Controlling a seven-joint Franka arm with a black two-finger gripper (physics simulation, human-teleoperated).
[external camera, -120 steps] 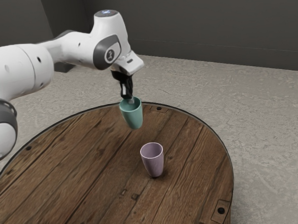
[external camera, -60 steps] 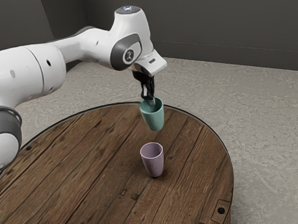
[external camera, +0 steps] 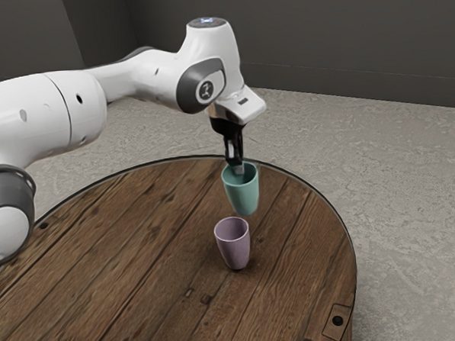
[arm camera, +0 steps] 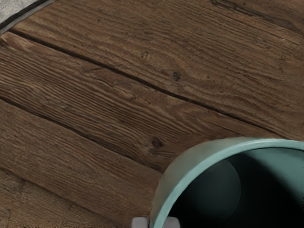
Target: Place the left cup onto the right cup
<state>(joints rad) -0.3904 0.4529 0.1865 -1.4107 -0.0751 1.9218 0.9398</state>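
A teal cup (external camera: pixel 242 189) hangs upright in the air above the round wooden table (external camera: pixel 117 253), and my gripper (external camera: pixel 236 165) is shut on its rim. A lilac cup (external camera: pixel 233 242) stands upright on the table just below the teal cup and slightly toward the exterior view's left. In the wrist view the teal cup (arm camera: pixel 228 185) appears large under my hand, its dark inside facing the camera, with the plank tabletop (arm camera: pixel 118 95) behind it.
The table's rim (external camera: pixel 339 233) curves close by on the exterior view's right, with grey floor (external camera: pixel 396 177) beyond. A metal bracket (external camera: pixel 336 319) sits on the rim near the front. Bare planks spread to the exterior view's left of the cups.
My hand has carried the teal cup toward the exterior view's right and a little down, from behind the lilac cup to just above it. The lilac cup has stayed in place.
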